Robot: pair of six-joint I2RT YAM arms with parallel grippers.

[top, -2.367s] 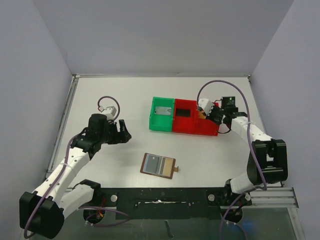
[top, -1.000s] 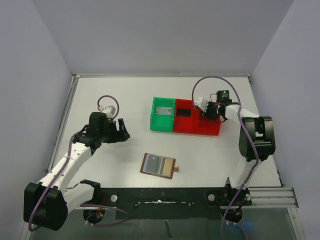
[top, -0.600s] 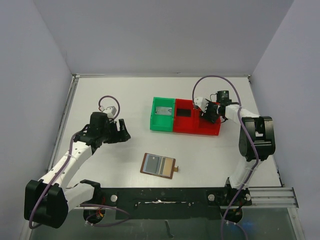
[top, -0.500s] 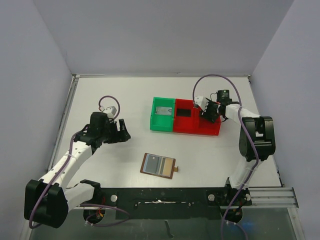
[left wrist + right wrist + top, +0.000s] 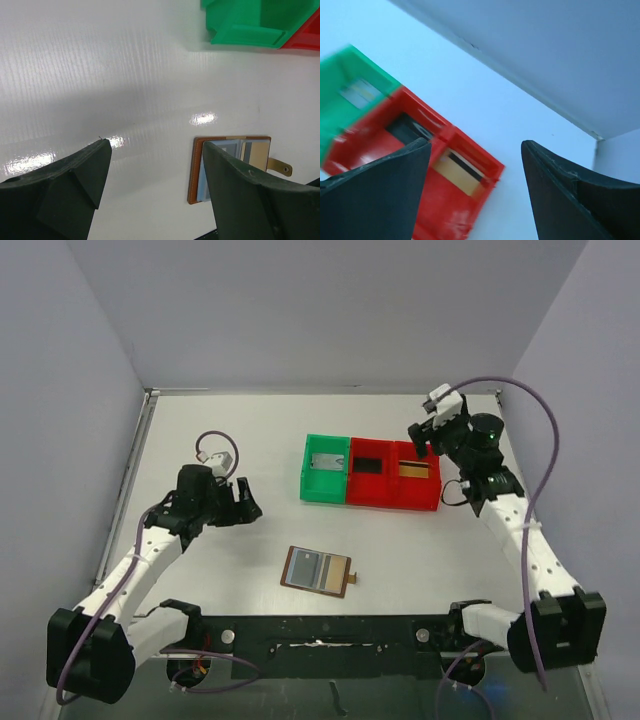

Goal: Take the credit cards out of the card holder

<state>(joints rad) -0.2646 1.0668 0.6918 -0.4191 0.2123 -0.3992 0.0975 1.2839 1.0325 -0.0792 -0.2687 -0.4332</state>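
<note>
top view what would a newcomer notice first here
The bright green tray and red trays sit side by side at mid-table, holding a grey card, a black card and a golden card, one per compartment. Nearer the arms, the brown wallet lies open and flat on the white table.

trays (image 5: 385,502) mid-table, card holder (image 5: 318,569) well apart

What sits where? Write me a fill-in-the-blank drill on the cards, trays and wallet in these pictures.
1. The thin pale grey card lies alone in the green plastic tray; the red plastic tray holds ____ cards.
2. The brown leather wallet lies ____ on the white table.
3. The right gripper holds ____.
Missing words: two; open; nothing.
</note>
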